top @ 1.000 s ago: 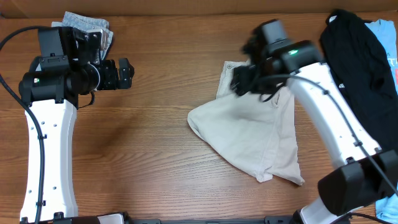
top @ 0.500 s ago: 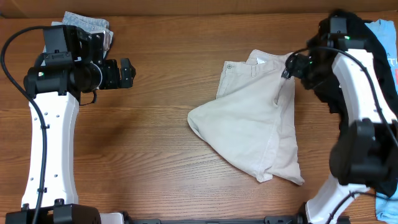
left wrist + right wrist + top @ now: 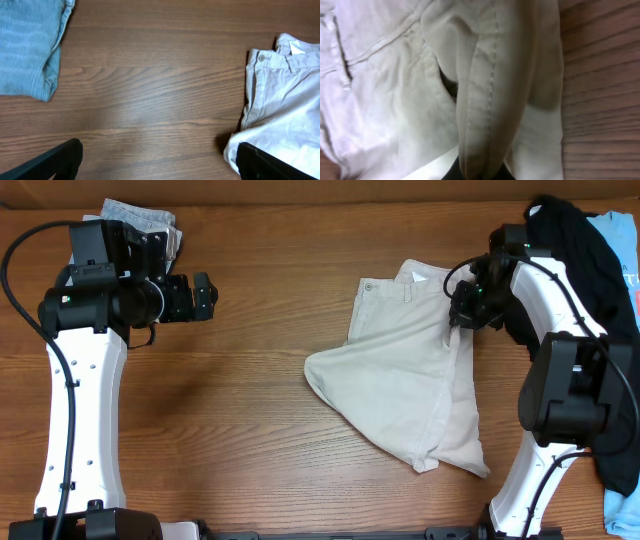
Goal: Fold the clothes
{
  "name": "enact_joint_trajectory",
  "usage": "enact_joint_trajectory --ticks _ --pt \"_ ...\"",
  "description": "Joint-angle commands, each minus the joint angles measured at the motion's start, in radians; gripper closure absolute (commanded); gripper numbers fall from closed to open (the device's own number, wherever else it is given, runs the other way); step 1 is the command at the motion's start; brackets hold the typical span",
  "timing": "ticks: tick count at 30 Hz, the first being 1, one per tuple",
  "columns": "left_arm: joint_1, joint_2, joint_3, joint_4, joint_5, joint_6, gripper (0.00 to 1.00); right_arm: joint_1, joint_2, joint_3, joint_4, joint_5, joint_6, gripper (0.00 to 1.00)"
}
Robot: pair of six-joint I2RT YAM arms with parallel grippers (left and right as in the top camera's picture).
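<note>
The clothes, a pale beige pair of shorts (image 3: pixel 410 380), lie crumpled right of the table's middle, waistband toward the back. My right gripper (image 3: pixel 461 310) sits at their upper right edge, shut on a raised fold of beige cloth. In the right wrist view that seamed fold (image 3: pixel 487 100) runs up from between the black fingertips (image 3: pixel 470 175). My left gripper (image 3: pixel 205 295) hangs open over bare wood at the far left, well away from the shorts. In the left wrist view its fingers (image 3: pixel 55 162) stand wide apart with nothing between them, and the shorts (image 3: pixel 282 95) show at the right.
A faded blue denim garment (image 3: pixel 150 225) lies folded at the back left, behind the left arm, also visible as denim (image 3: pixel 27 45). A black garment (image 3: pixel 575 260) and a light blue shirt (image 3: pixel 620 240) are piled at the back right, close behind the right arm.
The right arm swung from above the waistband down to the shorts' right edge and shut on a fold there. The left arm stayed still.
</note>
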Motion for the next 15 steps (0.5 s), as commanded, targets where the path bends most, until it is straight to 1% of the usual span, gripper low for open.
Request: enact_joint_trajectory --ticks 1,5,9,14,15 --pt "-0.006 0.007 0.024 0.017 0.011 0.019 0.0 0.016 -0.076 0.053 -0.005 -0.1 -0.006 0.96" --pt "-0.006 0.007 0.033 0.041 0.011 0.019 0.0 0.084 -0.162 0.083 -0.011 -0.18 -0.005 0.96" --pt "0.002 0.007 0.054 0.059 0.003 0.019 0.0 0.251 -0.235 0.112 -0.009 -0.191 0.023 0.96" --pt "0.058 0.007 0.087 0.063 0.003 0.019 0.0 0.504 -0.236 0.122 0.048 -0.191 0.095 0.96" --pt "0.075 0.007 0.093 0.064 0.003 0.019 0.0 0.557 -0.231 0.122 0.066 -0.19 0.116 0.94"
